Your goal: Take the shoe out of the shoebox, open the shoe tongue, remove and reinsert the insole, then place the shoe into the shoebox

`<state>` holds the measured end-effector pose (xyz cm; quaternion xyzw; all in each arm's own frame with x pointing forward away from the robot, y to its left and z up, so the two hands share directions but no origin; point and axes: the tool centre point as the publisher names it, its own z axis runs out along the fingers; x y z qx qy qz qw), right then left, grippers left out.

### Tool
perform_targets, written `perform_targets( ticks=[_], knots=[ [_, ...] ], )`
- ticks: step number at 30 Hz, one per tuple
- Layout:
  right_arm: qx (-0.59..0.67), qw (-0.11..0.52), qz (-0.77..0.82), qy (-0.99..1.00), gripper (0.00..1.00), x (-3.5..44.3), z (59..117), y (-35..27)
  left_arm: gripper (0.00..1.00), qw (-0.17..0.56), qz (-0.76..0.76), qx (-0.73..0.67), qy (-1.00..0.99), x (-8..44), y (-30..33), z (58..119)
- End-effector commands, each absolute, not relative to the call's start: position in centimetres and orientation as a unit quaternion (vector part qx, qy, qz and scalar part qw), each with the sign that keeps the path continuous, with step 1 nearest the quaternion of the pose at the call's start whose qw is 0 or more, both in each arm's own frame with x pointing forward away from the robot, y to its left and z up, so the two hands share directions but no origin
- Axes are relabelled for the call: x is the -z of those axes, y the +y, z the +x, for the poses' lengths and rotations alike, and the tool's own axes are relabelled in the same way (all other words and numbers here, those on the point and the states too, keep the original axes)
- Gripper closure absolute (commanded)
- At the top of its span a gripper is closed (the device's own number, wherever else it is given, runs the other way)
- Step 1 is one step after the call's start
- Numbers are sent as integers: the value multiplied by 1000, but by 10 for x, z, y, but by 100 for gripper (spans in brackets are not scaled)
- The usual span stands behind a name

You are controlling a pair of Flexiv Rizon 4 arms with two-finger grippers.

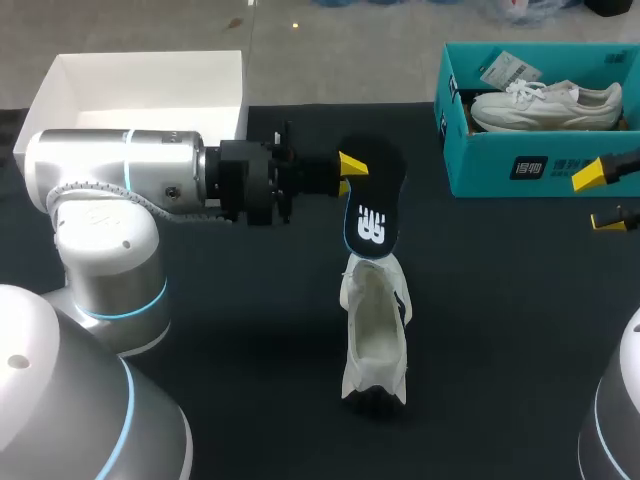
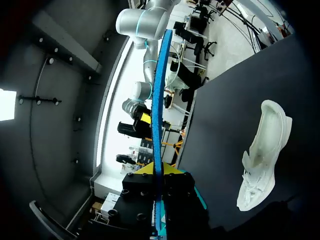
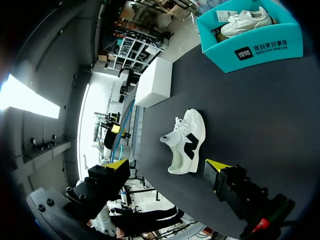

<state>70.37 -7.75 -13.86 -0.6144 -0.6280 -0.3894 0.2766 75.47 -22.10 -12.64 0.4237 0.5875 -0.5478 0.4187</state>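
A black insole [image 1: 372,205] with a blue underside hangs above the table, and my left gripper [image 1: 352,176] is shut on its toe end. In the left wrist view the insole [image 2: 159,115] shows edge-on between the fingers of that gripper [image 2: 159,172]. Just under the insole's heel, a white shoe [image 1: 375,335] lies on the black table with its opening facing up; it also shows in the left wrist view [image 2: 262,160]. My right gripper [image 1: 606,197] is open at the table's right edge, near the teal shoebox [image 1: 480,170]. Through its spread fingers [image 3: 167,165] the shoe [image 3: 186,142] lies well ahead.
The teal shoebox [image 3: 260,47] at the back right holds a second white shoe [image 1: 545,105]. A white open box [image 1: 140,95] stands at the back left, behind my left arm. The dark table [image 1: 500,330] stretches between the shoe and my right arm.
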Motion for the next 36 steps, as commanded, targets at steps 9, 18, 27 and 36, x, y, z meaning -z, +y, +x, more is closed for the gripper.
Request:
perform_targets(
  ticks=[9,18,27,36],
  knots=[
    [389,276,-616,-628,0,139,702,-77,100,189,314,719,590,156,-207,645],
    [389,276,-616,-628,0,139,702,-77,100,189,314,719,590,156,-207,645],
    [389,276,-616,-628,0,139,702,-77,100,189,314,719,590,156,-207,645],
    [389,276,-616,-628,0,139,702,-77,100,142,322,693,629,202,-207,617]
  ],
)
